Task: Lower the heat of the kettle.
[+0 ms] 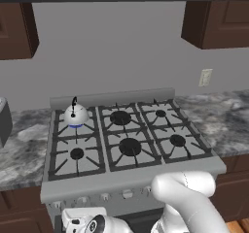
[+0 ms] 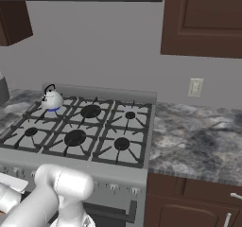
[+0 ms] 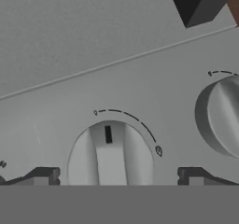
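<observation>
Open gripper (image 3: 116, 176) straddling stove knob (image 3: 110, 155) (fingertips wide), kettle (image 1: 76, 115) rear-left burner

White kettle (image 1: 76, 115) upright, rear-left burner

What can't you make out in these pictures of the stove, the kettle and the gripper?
- Small round white kettle: how high the blue flame burns under it is too small to tell in both base views.
- Grey stove knob: lower half cut off at the hand view's bottom.
- Neighbouring grey knob: cut by the right edge.
- Gripper: open; only the fingertips show.
</observation>
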Controlling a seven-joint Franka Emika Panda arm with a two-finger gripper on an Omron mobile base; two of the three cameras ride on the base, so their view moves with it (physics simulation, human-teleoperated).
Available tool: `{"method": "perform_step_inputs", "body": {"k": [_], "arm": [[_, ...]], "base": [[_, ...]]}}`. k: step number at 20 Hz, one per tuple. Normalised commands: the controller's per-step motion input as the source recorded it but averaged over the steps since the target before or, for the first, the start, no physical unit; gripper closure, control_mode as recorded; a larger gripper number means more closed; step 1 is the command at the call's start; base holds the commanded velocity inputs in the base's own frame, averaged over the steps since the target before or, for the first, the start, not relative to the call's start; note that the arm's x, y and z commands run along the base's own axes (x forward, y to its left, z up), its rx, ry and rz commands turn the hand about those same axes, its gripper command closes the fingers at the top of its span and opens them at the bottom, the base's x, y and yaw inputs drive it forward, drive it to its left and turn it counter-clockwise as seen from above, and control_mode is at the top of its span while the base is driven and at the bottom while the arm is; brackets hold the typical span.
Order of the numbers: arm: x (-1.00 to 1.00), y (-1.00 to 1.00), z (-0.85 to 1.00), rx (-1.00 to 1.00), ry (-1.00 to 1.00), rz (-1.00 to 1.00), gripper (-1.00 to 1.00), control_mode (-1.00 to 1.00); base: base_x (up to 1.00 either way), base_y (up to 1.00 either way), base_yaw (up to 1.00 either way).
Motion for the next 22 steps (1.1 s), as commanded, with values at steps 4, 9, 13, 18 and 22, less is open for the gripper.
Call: {"method": "perform_step_inputs", "body": {"k": [4, 9, 13, 18, 22], "arm": [[0.16, -0.08, 0.00, 0.00, 0.00, 0.01, -1.00, -1.00], [0.17, -0.05, 0.00, 0.00, 0.00, 0.01, 1.00, -1.00], [0.17, -0.01, 0.00, 0.00, 0.00, 0.00, 1.00, -1.00], [0.09, 0.00, 0.00, 0.00, 0.00, 0.00, 1.00, -1.00], [0.00, 0.00, 0.00, 0.06, 0.00, 0.04, 1.00, -1.00]], "base": [[0.00, 0.00, 0.00], [0.00, 0.00, 0.00], [0.00, 0.00, 0.00], [0.00, 0.00, 0.00], [0.00, 0.00, 0.00]]}}
